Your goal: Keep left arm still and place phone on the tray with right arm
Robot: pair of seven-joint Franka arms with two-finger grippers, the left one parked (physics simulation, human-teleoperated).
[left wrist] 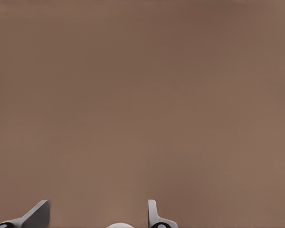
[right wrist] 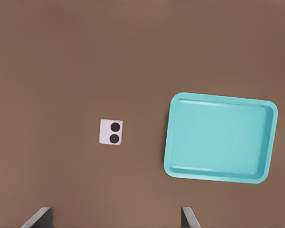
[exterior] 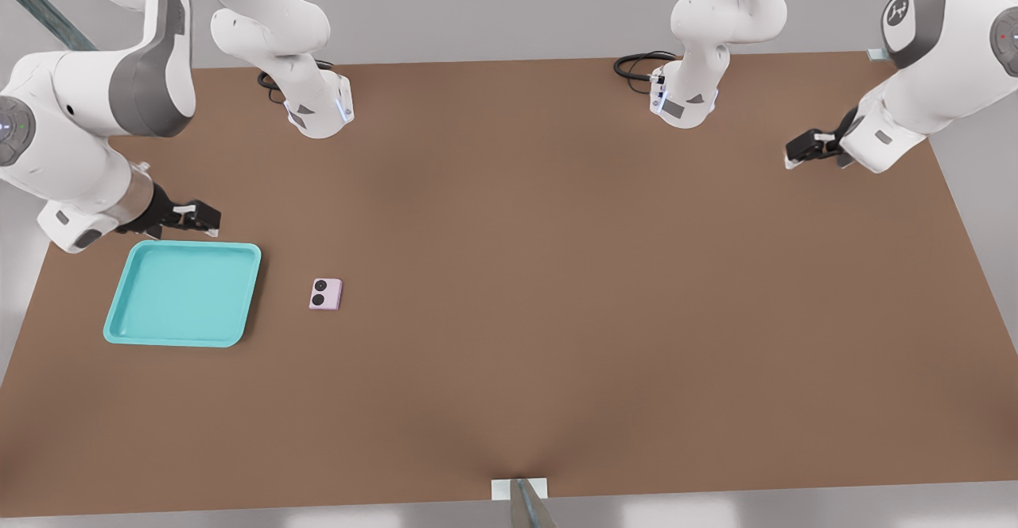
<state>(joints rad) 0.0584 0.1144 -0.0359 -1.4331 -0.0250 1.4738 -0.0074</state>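
Two task items lie on the brown surface (exterior: pixel 557 273), both toward the front view's left. Taking the tray (exterior: pixel 119 309) as the landmark: it is a shallow teal rectangle with rounded corners and a raised rim, resting flat on the surface with nothing inside it.

The right arm (exterior: pixel 95 114) reaches in from the front view's left edge, its grey forearm panel showing. Its gripper (exterior: pixel 208 222) hangs just past the tray's far rim, near the tray's far corner on the phone's side, above the surface and clear of the tray. In the right wrist view the two fingertips (right wrist: pixel 38 218) stand wide apart with bare surface between them; the gripper is spread and carries nothing.

The phone (exterior: pixel 325 294) lies flat on the surface to the front view's right of the tray, near it but not touching, with a strip of bare surface between. It is small, pale pink and nearly square, with two round black lenses facing up. The right wrist view confirms the same layout: phone (right wrist: pixel 111 132) and tray (right wrist: pixel 218 176) apart, both resting on the surface.

Further right of the tray, two white arm bases stand at the far side of the surface, each with a black cable beside it.
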